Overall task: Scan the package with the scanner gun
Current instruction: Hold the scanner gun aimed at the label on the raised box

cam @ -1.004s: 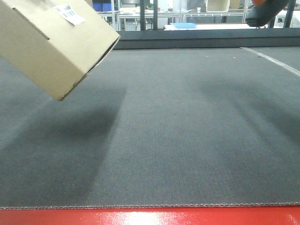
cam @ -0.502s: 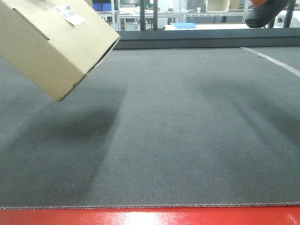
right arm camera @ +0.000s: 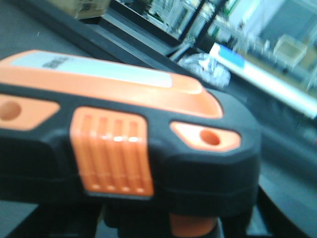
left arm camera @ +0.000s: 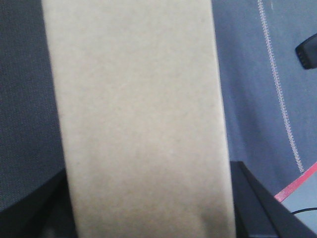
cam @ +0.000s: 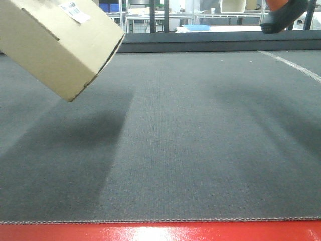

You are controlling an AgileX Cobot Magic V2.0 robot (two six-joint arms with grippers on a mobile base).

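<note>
Hanging tilted over the worktop's point(cam: 200, 140) left, clamped in the left end effector point(left arm camera: 148, 210), the package point(cam: 55, 45) has its label point(cam: 75, 10) well apart from the scanner gun point(cam: 282, 16) gripped by the right end effector point(right arm camera: 148, 223), so a misaimed beam may miss.

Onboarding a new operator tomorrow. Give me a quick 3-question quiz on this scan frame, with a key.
1. True or false: the package lies flat on the grey mat.
2. In the front view, the white barcode label is on the package's: A) upper face; B) lowest corner; C) nowhere, there is no label.
3. Fill in: the ribbed pad on the black body of the scanner gun is coloured ____.

Key: 1 false, it hangs tilted above the mat with its shadow beneath; 2 A; 3 orange.
</note>
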